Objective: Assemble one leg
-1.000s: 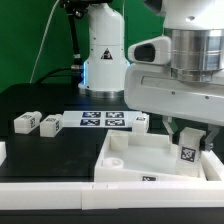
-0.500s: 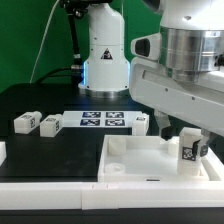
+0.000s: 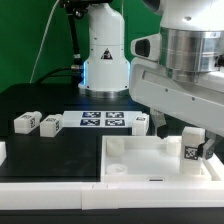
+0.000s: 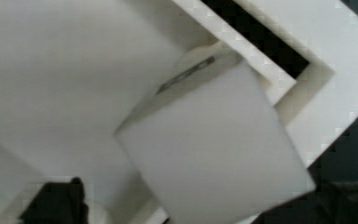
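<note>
The small white plastic rectangular leg [image 3: 191, 149] with a black-and-white square marker tag on its face is standing upright at the exterior view's right, its long axis running vertically and its tagged face turned toward the camera. It is sitting at the near right corner of the large white square panel [image 3: 140, 160], which is lying flat on the black surface [image 3: 40, 100]. The robot's gripper [image 3: 178, 130] is hanging directly above the leg, with one dark finger [image 3: 163, 124] showing just beside the leg's upper end on the exterior view's right. Whether the fingers are clamping the leg or merely flanking it I cannot tell. In the wrist view the leg [image 4: 211, 150] is filling much of the frame as a tilted white slab against the panel [image 4: 69, 70].

Three more small white tagged blocks [image 3: 38, 123] are lying near the thin flat marker board [image 3: 103, 121], two well apart from the panel and one just behind its back edge.
</note>
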Controlling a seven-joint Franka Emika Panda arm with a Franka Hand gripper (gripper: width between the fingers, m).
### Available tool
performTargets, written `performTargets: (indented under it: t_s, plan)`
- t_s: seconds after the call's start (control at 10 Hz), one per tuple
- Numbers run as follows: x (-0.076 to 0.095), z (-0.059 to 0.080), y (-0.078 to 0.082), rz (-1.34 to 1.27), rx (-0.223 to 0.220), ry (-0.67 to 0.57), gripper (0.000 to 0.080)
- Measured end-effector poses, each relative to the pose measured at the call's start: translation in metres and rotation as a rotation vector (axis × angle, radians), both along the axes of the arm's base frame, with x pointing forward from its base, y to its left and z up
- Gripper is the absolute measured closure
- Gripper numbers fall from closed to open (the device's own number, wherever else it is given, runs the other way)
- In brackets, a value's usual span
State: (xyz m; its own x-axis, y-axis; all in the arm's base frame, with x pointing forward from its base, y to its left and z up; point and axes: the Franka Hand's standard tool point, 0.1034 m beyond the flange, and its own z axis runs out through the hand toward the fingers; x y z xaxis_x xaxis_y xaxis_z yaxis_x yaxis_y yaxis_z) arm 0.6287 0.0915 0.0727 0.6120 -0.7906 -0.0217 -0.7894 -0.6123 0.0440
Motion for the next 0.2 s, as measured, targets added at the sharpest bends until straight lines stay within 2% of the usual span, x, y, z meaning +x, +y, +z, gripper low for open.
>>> performTargets:
  t_s: [0.2]
  plan:
    - [-0.0001, -0.0001, 0.0000, 0.000, 0.000, 0.000, 0.0150]
